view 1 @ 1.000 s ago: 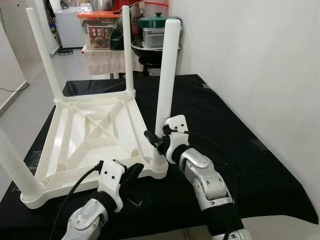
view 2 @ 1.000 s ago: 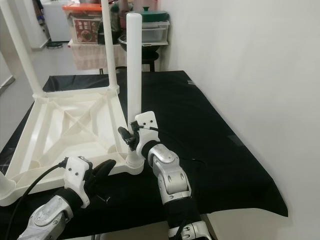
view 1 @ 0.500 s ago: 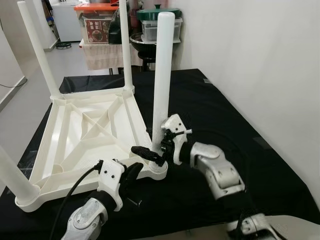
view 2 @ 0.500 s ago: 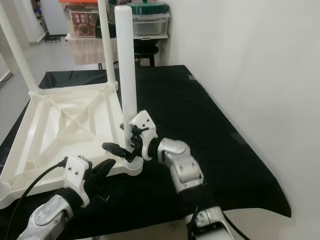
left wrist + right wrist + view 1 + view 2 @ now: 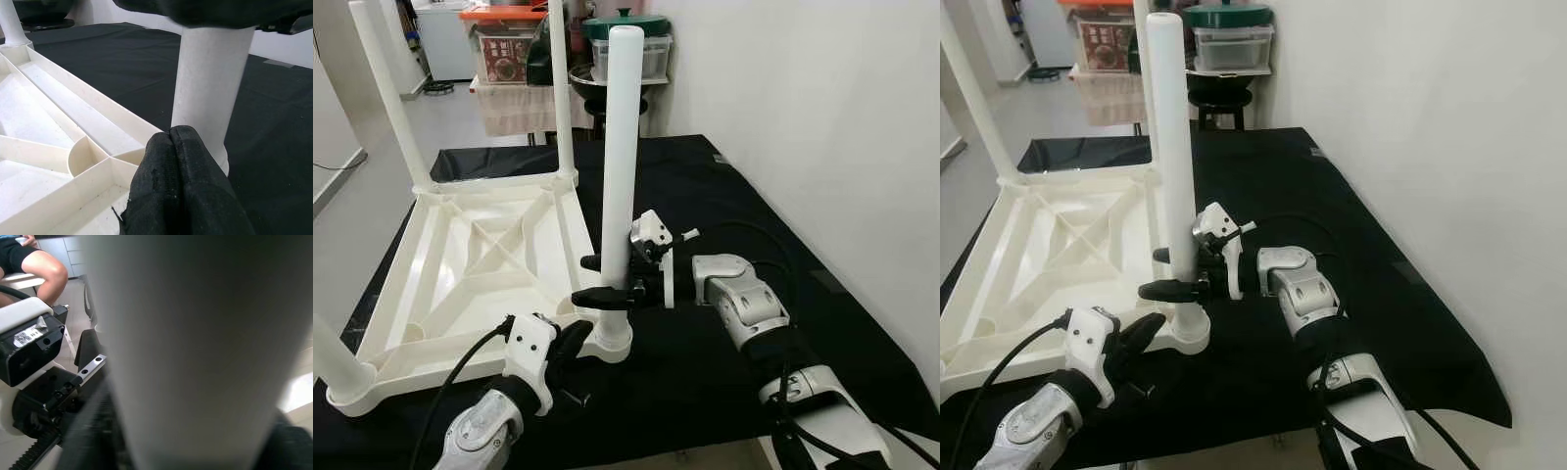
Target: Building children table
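A white table [image 5: 480,259] lies upside down on a black cloth [image 5: 724,196], with its near right leg [image 5: 618,166] standing upright in the corner socket. The right gripper [image 5: 607,279] reaches in from the right, its two black fingers [image 5: 597,294] clamped on either side of the leg low down. The left gripper [image 5: 570,343], jaws pressed together and holding nothing, hovers above the table's near rim just left of that socket.
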Controlling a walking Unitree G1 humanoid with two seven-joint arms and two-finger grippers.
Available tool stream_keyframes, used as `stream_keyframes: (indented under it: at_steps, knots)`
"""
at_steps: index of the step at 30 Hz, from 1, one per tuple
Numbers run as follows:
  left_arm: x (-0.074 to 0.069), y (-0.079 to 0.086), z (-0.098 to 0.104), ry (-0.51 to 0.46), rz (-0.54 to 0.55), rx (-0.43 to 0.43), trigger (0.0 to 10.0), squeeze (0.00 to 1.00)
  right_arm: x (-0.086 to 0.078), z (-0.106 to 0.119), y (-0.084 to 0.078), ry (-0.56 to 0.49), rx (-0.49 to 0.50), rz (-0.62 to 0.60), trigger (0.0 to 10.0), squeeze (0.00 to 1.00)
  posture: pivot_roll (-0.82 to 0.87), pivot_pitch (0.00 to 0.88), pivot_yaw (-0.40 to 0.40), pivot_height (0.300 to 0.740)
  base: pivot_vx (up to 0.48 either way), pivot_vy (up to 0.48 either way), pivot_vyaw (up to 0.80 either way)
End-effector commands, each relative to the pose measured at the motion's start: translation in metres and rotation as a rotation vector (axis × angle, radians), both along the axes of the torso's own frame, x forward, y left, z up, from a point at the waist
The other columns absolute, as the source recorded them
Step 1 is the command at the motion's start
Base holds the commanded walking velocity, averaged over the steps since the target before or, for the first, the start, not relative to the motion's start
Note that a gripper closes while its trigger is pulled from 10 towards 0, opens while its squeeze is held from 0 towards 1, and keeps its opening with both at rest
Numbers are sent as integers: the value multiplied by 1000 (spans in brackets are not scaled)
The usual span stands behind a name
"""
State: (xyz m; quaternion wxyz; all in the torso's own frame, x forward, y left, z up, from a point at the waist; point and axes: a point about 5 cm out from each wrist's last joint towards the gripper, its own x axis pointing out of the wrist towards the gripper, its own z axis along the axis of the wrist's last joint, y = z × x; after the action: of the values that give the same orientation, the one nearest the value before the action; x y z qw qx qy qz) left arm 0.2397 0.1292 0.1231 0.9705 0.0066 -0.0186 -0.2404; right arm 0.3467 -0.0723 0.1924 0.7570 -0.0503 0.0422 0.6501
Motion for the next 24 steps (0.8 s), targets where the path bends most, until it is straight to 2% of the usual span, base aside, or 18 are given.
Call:
stream_keyframes:
  at_steps: [1, 5, 6, 8, 9, 10, 11, 12, 13, 14, 15, 16, 17, 20, 24]
  knots:
    - [-2, -1, -2, 11, -3, 2, 10000, 0, 0, 1, 1, -9, 5, 12, 0, 0, 43, 0, -50, 740, 0, 0, 0]
    - [-2, -2, -2, 10, -4, 1, 10000, 0, 1, 0, -2, -18, 15, -25, 0, 0, 42, 0, -50, 740, 0, 0, 0]
    - [-2, -2, -2, 9, -3, 0, 10000, 0, 0, -3, -5, -19, 22, -88, 0, 0, 37, 0, -49, 740, 0, 0, 0]
    - [-1, -1, -2, 9, -2, 0, 10000, 0, -1, -6, -6, -18, 24, -126, 0, 0, 37, 0, -49, 740, 0, 0, 0]
    - [-1, -1, -1, 8, -2, 0, 10000, 0, -3, -12, -5, -17, 18, -203, 0, 0, 34, 0, -49, 740, 0, 0, 0]
    - [-1, -1, -1, 8, -2, 0, 10000, 0, -3, -12, -5, -17, 18, -203, 0, 0, 34, 0, -49, 740, 0, 0, 0]
    - [-1, 0, -1, 8, -1, 1, 10000, 0, 3, -16, 0, -9, 85, -521, 0, 0, 25, 0, -53, 740, 0, 0, 0]
    - [-1, 1, -1, 7, -1, 1, 10000, 0, 4, -27, -2, 121, 169, -846, 0, 0, 28, 0, -49, 740, 0, 0, 0]
    - [-1, 1, -1, 7, -1, 1, 10000, 0, 4, -27, -2, 121, 169, -846, 0, 0, 28, 0, -49, 740, 0, 0, 0]
    - [-1, 1, 0, 7, -1, 0, 10000, 0, -11, -46, 2, 192, 104, -943, 0, 0, 30, 0, -49, 740, 0, 0, 0]
    - [0, 2, 0, 7, 0, 1, 10000, 0, -24, -53, 10, 154, 55, -935, 0, 0, 23, 0, -34, 740, 0, 0, 0]
    - [0, 2, 0, 7, 0, 1, 10000, 0, -24, -53, 10, 154, 55, -935, 0, 0, 23, 0, -34, 740, 0, 0, 0]
    - [1, 3, -1, 9, 1, 1, 10000, 0, -27, -48, 18, 119, 68, -847, 0, 0, 14, 0, -26, 740, 0, 0, 0]
    - [2, 3, -1, 13, -4, -5, 10000, 0, -21, -47, 17, 125, 77, -852, 0, 0, 14, 0, -26, 740, 0, 0, 0]
    - [3, 3, 0, 9, -5, 0, 10000, 0, -27, -51, 27, 112, 32, -778, 0, 0, 24, 0, -33, 740, 0, 0, 0]
